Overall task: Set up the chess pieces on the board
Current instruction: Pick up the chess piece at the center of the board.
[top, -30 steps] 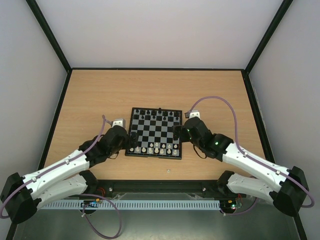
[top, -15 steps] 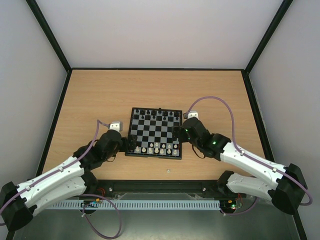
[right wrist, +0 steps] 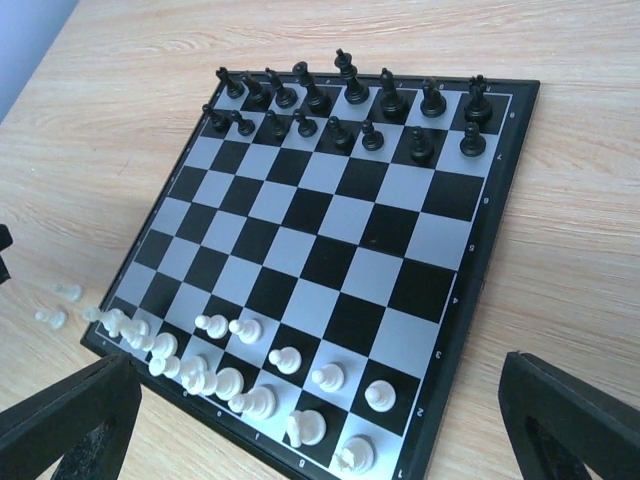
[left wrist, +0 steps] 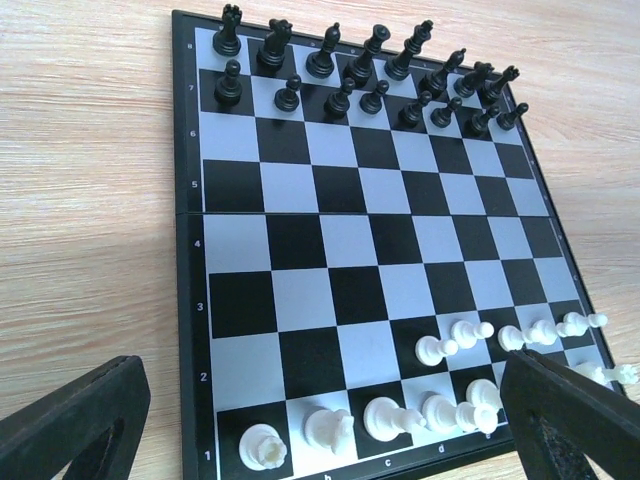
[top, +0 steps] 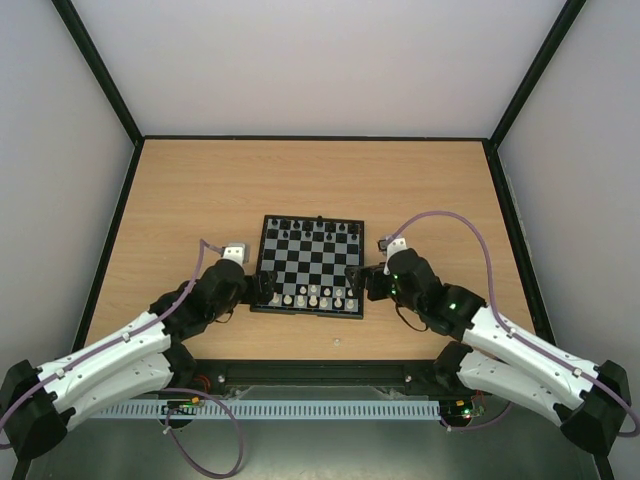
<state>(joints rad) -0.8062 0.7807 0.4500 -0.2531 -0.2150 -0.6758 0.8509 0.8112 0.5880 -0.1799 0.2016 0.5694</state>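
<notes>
The board [top: 312, 262] sits on the wooden table [top: 200, 190], between the two arms. The black pieces [left wrist: 370, 75] fill its two far rows. The white pieces [right wrist: 220, 370] crowd the near rows, unevenly, and two stray white pieces [right wrist: 58, 304] stand on the table just off the board's near left corner. The left gripper [top: 263, 287] hangs by that corner and the right gripper [top: 364, 283] by the near right one. Both have their jaws spread wide, holding nothing.

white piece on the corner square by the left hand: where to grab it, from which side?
Probably straight down with the left hand, pinching the white corner piece around its round body. It stands upright in the board's corner square. Close along the file: the square behind it is empty and the frame lies in front, while a white neighbour crowds its side.
</notes>
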